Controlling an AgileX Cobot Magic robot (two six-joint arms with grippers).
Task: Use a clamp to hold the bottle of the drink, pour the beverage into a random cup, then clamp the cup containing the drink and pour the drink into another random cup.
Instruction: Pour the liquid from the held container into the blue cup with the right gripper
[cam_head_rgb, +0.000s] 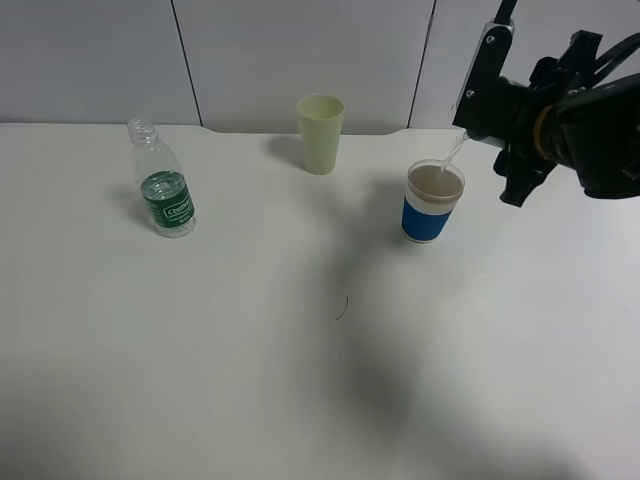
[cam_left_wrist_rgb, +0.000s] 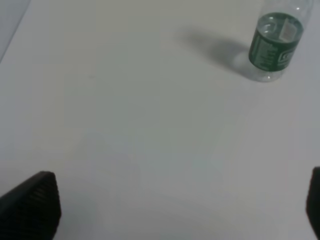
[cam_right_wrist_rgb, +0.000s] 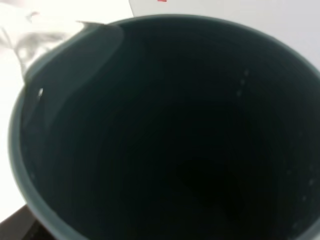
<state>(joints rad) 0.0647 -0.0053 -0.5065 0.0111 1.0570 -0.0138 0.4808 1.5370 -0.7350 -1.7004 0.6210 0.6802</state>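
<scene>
Right tool gripping tilted teal cup — water streaming into blue-banded cup, left tool open

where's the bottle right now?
In the exterior high view the bottle stands upright on the left side of the table, apart from the pale yellow-green cup to its right and clear of both grippers.

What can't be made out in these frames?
- Right gripper fingers: the right wrist view is filled by the teal cup; in the high view the arm hides them.
- Teal cup's outside: barely visible behind the arm in the high view.
- Bottle label print: too small.
- Level in the blue-banded cup: unclear.
</scene>
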